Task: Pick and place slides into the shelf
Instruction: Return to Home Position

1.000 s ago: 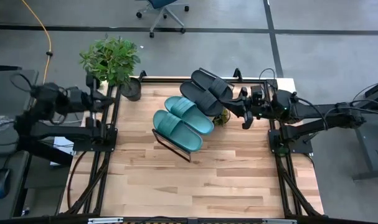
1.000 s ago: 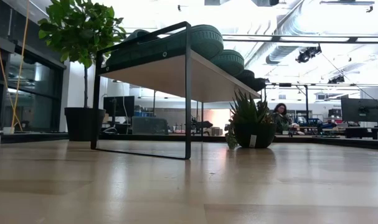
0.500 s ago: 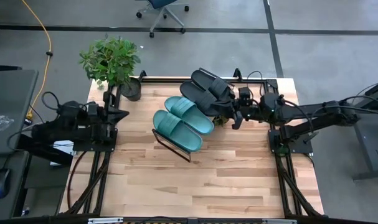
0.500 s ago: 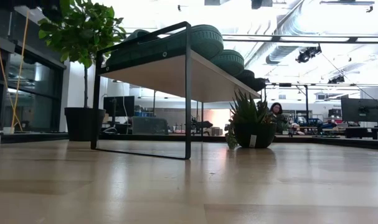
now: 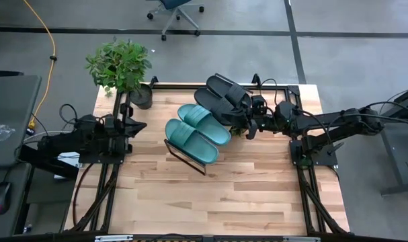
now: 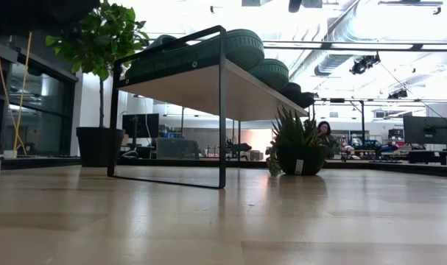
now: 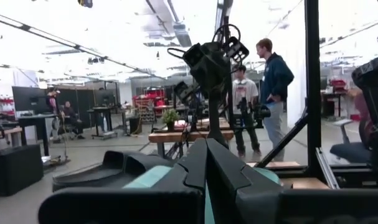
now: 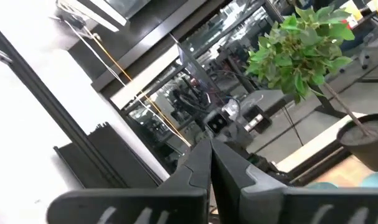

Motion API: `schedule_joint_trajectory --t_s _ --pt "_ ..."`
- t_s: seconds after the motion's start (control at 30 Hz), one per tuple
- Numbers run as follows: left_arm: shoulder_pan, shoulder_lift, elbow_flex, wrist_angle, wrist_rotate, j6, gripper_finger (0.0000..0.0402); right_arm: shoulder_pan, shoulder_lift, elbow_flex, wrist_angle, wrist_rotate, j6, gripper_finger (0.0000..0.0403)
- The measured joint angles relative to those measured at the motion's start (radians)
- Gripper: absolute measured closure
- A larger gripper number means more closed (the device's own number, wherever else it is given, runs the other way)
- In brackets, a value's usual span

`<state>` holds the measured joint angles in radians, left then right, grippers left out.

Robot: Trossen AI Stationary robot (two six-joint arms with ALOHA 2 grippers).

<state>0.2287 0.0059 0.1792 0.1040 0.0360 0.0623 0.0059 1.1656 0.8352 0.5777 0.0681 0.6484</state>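
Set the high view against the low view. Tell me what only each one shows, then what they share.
Only the high view shows both arms: the left gripper sits by the table's left edge and the right gripper beside the black slides. It also shows the straps of all four slides from above.

Only the low view shows the shelf's pale underside and thin legs, and a person far back in the room. Only part of an arm appears, dark and blurred at the top left.

Both show the shelf carrying the teal slides, the leafy potted plant and the small spiky plant.

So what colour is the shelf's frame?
Black; the shelf's frame shows best in the low view.
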Motion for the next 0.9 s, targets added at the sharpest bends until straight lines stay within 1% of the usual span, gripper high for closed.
schedule_joint_trajectory --t_s 0.17,0.3,0.4,0.73,0.9 --pt "0.000 0.000 -0.085 0.106 -0.002 -0.031 0.0402 0.000 0.000 0.000 0.021 0.019 0.000 0.0403" --pt "0.000 0.001 -0.134 0.147 -0.002 -0.049 0.0402 -0.002 0.010 0.000 0.038 0.050 -0.001 0.0403" --pt "0.000 0.000 -0.161 0.190 -0.007 -0.050 0.0402 -0.006 0.036 0.000 0.091 0.030 0.000 0.0403" --pt "0.000 0.000 -0.171 0.171 -0.016 -0.045 0.0401 -0.006 0.154 0.000 0.239 -0.048 0.041 0.0403" --pt "0.000 0.000 -0.171 0.106 -0.002 -0.083 0.0401 -0.006 0.238 0.000 0.401 -0.099 0.045 0.0403"
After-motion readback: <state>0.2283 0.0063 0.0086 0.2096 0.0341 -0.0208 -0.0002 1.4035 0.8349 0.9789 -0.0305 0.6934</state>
